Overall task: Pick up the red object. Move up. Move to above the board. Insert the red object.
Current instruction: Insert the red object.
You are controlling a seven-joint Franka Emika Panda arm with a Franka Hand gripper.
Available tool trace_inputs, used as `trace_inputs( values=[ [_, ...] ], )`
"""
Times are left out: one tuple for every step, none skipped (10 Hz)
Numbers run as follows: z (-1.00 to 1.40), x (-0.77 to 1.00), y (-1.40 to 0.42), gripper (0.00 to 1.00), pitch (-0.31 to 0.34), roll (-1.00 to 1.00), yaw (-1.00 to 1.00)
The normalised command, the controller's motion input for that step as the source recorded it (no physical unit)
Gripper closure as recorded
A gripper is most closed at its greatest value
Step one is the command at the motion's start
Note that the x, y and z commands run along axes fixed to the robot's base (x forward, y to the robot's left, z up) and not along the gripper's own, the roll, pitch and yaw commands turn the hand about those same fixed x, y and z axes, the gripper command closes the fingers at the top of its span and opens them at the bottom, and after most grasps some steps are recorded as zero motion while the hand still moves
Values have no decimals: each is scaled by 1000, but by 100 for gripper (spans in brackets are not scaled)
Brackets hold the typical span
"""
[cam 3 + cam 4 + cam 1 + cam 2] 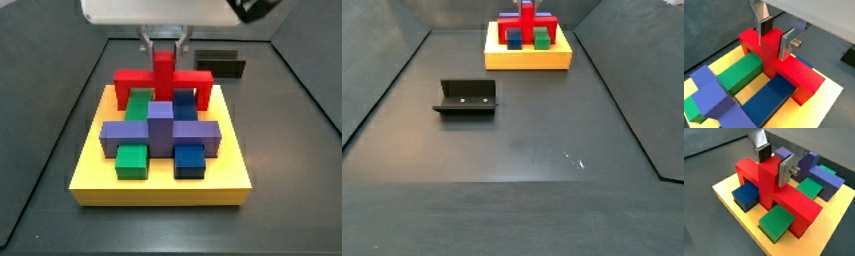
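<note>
red plastic fills the middle of both wrist views: the red object (777, 62) hangs in my claw (775, 34), whose two silver plates are closed on its upright post, one pad on each flat side. it sits over the far end of the yellow board (163, 183), at about 12 o'clock from the purple cross-shaped block (160, 129) in a side view, with its bar running across the board and its two legs pointing down on either side of a green block (741, 73) and a blue block (774, 95).

i judge this to be the insert step, and mostly along: the legs look down at board level, but i cannot tell whether they are fully seated or just resting on the surface.

to do it well i would keep the post vertical and the bar square to the board's edges, since a small twist would set a leg against a slot wall. i would press straight down, slowly, and stop if the piece tilts rather than forcing it. the green and blue blocks lie close under the bar, so any sideways drift risks jamming against them. i would let go only once both legs sit level, then open the plates just enough to clear the post and rise straight up. the dark fixture (466, 97) stands well apart on the desk (516, 150) and is no concern.
</note>
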Motion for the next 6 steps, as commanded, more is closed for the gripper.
trace_inputs(
  values=[
    [-563, 243, 0, 100, 51, 14, -106],
    [-649, -6, 86, 100, 31, 0, -31],
    [-926, -169, 17, 100, -31, 0, -6],
    [-1000, -109, 0, 100, -49, -36, -23],
    [-651, -69, 0, 100, -39, -109, -14],
    [0, 0, 0, 100, 0, 0, 0]
  ],
)
